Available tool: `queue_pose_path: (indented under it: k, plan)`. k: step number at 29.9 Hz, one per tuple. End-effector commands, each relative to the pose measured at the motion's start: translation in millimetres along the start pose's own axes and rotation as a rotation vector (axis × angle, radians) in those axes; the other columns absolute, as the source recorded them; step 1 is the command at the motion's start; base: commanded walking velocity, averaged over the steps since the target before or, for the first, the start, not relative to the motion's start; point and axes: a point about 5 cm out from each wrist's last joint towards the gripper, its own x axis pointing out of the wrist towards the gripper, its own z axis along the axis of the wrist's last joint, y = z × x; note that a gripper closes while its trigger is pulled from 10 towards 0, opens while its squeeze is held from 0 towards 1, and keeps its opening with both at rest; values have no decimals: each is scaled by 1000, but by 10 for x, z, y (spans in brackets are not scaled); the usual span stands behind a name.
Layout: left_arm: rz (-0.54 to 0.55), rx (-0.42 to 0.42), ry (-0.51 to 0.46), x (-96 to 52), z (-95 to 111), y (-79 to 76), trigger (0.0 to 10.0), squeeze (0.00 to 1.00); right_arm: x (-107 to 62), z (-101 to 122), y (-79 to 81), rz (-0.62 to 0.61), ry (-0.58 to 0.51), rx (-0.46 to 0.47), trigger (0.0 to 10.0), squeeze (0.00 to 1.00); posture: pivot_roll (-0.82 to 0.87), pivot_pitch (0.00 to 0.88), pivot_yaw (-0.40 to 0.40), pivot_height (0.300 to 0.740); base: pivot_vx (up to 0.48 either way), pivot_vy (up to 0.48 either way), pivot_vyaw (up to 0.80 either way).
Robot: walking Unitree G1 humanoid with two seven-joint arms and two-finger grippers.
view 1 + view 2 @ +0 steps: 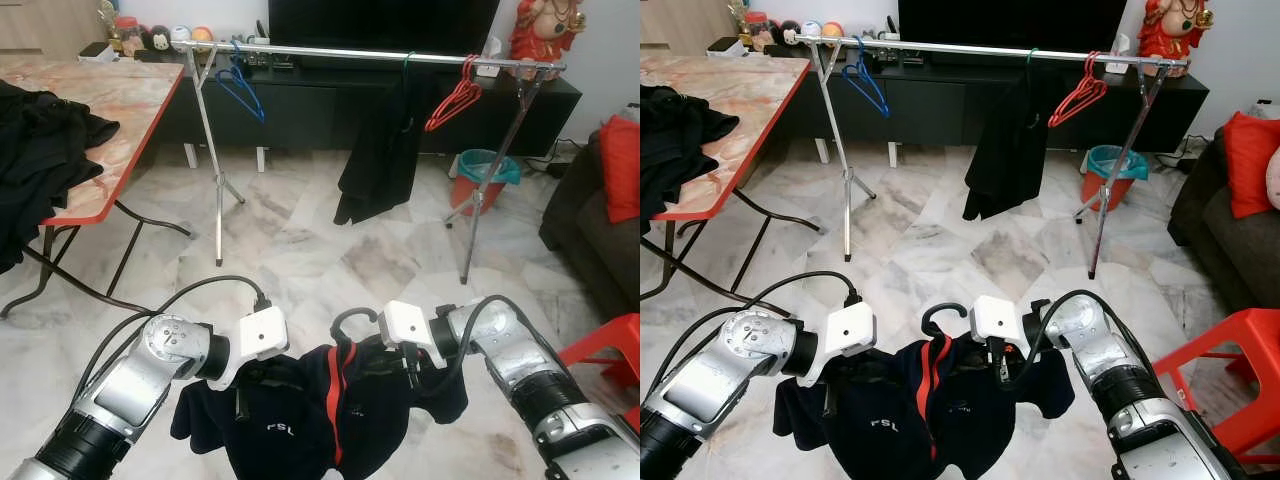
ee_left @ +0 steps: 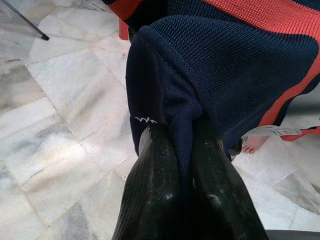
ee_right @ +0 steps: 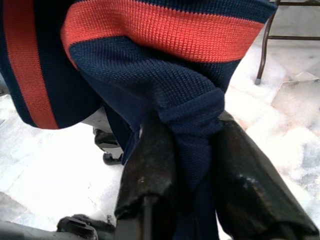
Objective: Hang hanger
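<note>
1. Marble floor [image 1: 300,250] fills the left eye view, with a garment rail [image 1: 380,54] running left to right ahead, well apart from the robot. On it hang one blue hanger [image 1: 240,88], one dark garment [image 1: 375,150] and a bunch of red hangers [image 1: 455,98] whose number cannot be told. A table [image 1: 120,100] with dark clothing stands at the left.
2. Right eye view: the left gripper [image 1: 830,385] and right gripper [image 1: 1002,368] carry between them one navy sweater [image 1: 930,410] on one black hanger, its hook [image 1: 940,315] standing up midway between them. The hanger's long axis runs left to right, parallel to the rail. The rail lies forward and higher; the two arms look about equally near to it.
3. Left wrist view: the left fingers [image 2: 155,200] are closed, pinching a fold of navy knit.
4. Right wrist view: the right fingers [image 3: 150,175] are clamped on a bunched navy fold below an orange stripe [image 3: 165,30].
</note>
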Motion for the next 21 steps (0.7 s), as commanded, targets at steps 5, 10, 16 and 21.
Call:
queue_pose_path:
  k: [5,10,16,21]
  plan:
    - [2,13,-2,-4,29,22,0,0,-50,59,-25,-3,-10,-27,10000,1000,132,0,-25,740,0,0,0]
    - [18,11,0,-23,22,43,0,0,-134,-86,55,48,84,-15,10000,1000,134,0,-28,740,0,0,0]
    - [35,6,-3,-22,7,52,0,0,-295,-273,152,72,180,22,10000,1000,132,0,-30,740,0,0,0]
    - [37,3,-7,-16,2,62,0,0,-393,-293,109,-13,172,32,10000,1000,124,0,-29,740,0,0,0]
